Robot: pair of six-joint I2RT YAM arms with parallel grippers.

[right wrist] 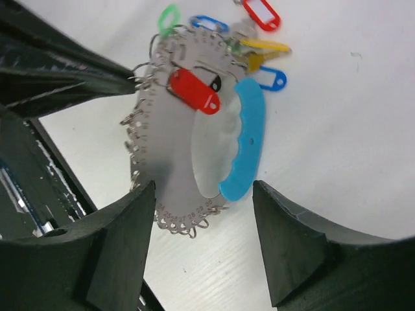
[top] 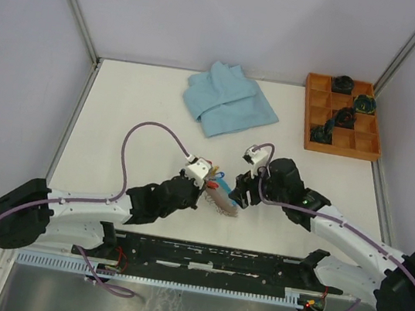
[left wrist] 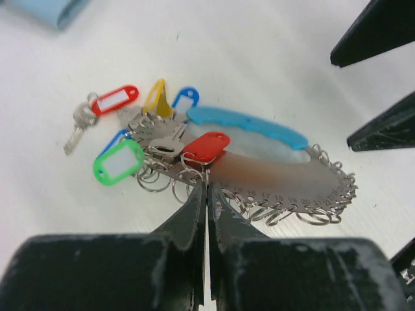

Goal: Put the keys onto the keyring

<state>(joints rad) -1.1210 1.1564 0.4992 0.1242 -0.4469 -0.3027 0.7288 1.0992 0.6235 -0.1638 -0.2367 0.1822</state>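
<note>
The white tabletop (top: 137,106) carries few things. A light-blue cloth (top: 230,100) lies folded and rumpled by the far edge, about midway along it. In the far right corner sits an orange tray (top: 345,152) with square compartments, four of them holding dark bundles (top: 345,117). Near the middle, closer to the near edge, is the keyring (top: 222,198), a grey plate fringed with small rings, with a blue grip; whether it lies quite flat I cannot tell. Keys (left wrist: 78,126) with red, green, yellow and blue tags crowd its far end, one red-tagged bunch against bare tabletop just beside it. A black rail (top: 215,258) runs along the near edge.
</note>
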